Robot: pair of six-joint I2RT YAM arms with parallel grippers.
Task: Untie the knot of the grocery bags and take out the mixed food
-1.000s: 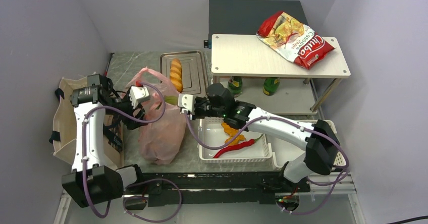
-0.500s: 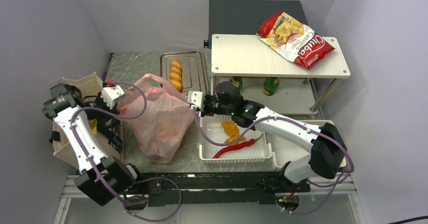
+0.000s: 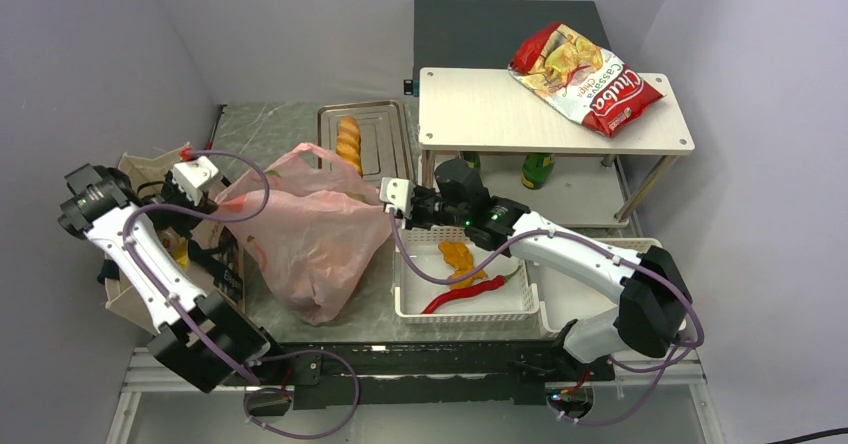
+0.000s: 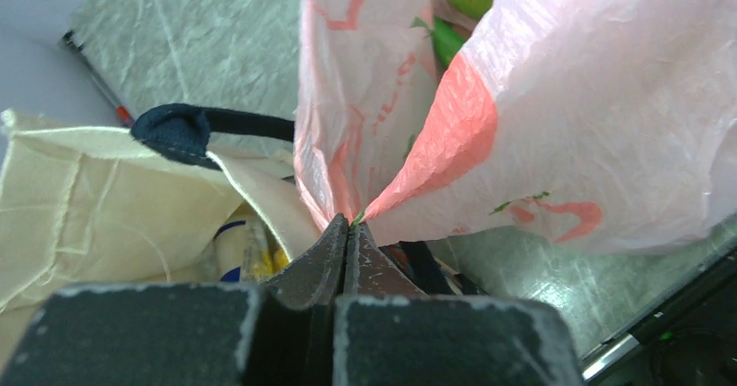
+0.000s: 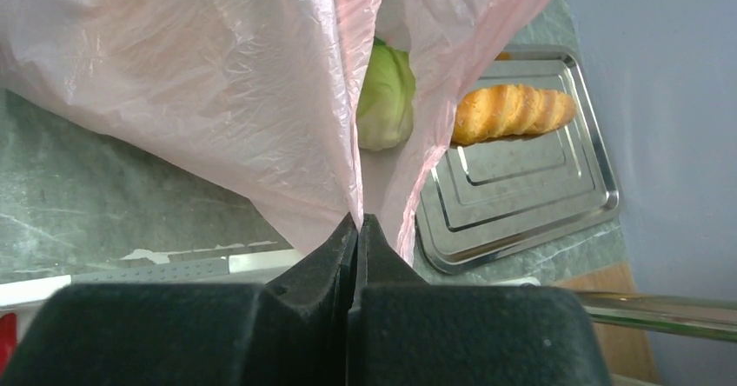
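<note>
Left gripper [image 4: 348, 228] and right gripper [image 5: 358, 225] each pinched shut on pink bag [image 3: 305, 239] film, mouth stretched 9-to-3 o'clock at table [image 3: 250, 129] centre; knot seemingly undone, cabbage [image 5: 387, 99] visible inside, so next needs one gripper freed to reach in.

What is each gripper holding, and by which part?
Both hold the pink plastic bag. The left gripper pinches bunched film at the left side of its mouth; the right gripper pinches bunched film at the right side.
</note>
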